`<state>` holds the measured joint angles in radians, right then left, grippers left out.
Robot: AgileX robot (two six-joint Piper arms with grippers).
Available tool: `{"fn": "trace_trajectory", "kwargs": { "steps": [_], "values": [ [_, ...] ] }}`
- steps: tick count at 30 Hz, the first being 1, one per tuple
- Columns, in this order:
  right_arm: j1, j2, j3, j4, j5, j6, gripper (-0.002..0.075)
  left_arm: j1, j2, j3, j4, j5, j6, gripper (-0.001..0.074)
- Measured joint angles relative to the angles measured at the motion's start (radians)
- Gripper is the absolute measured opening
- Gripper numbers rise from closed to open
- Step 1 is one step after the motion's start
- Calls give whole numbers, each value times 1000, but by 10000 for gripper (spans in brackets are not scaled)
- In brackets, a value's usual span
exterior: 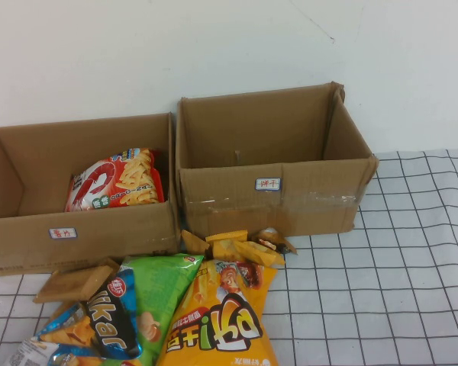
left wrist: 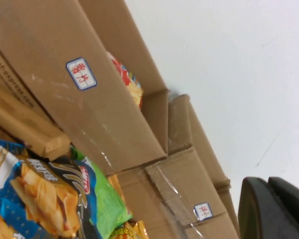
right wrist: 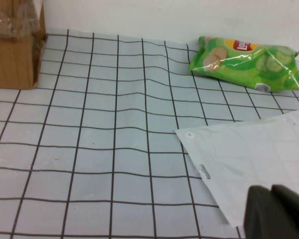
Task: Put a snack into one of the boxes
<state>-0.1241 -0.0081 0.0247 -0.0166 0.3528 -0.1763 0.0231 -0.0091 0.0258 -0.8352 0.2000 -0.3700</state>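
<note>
two open cardboard boxes stand side by side on a bench (exterior: 412,267) covered with a white cloth ruled in dark squares, against a plain white wall (exterior: 214,46). the left box (exterior: 84,229) holds a red bag of fries-shaped snacks (exterior: 116,181). the right box (exterior: 290,191), touching it, shows nothing inside from this angle. just in front of the two boxes lies a heap of snacks: flat brown packets (exterior: 76,282), a blue and black bag (exterior: 107,324), a green bag (exterior: 162,293), an orange bag (exterior: 221,320) and small yellow packets (exterior: 240,245). the left tool (left wrist: 274,209) hangs near the left box's front; i cannot tell its opening. the right tool (right wrist: 278,213) is over bare cloth, well right of the right box, near a white sheet (right wrist: 254,159) and a green crisp bag (right wrist: 249,62); opening unclear.
</note>
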Motion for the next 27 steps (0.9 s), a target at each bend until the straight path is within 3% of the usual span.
{"fn": "trace_trajectory", "kwargs": {
  "steps": [4, 9, 15, 20, 23, 27],
  "values": [
    [0, 0, 0, 0, 0, 0, 1, 0, 0, 0, -16, 3, 73, -1],
    [0, 0, 0, 0, 0, 0, 1, 0, 11, -140, 21, 189, 399, -1],
    [0, 0, 0, 0, 0, 0, 0, -3, 261, -468, 402, 547, 535, -1],
    [0, 0, 0, 0, 0, 0, 0, -92, 521, -658, 609, 705, 674, 8],
    [0, 0, 0, 0, 0, 0, 0, -188, 656, -703, 649, 724, 802, 73],
    [0, 0, 0, -2, 0, 0, 0, -314, 840, -714, 718, 719, 892, 303]
  ]
}}
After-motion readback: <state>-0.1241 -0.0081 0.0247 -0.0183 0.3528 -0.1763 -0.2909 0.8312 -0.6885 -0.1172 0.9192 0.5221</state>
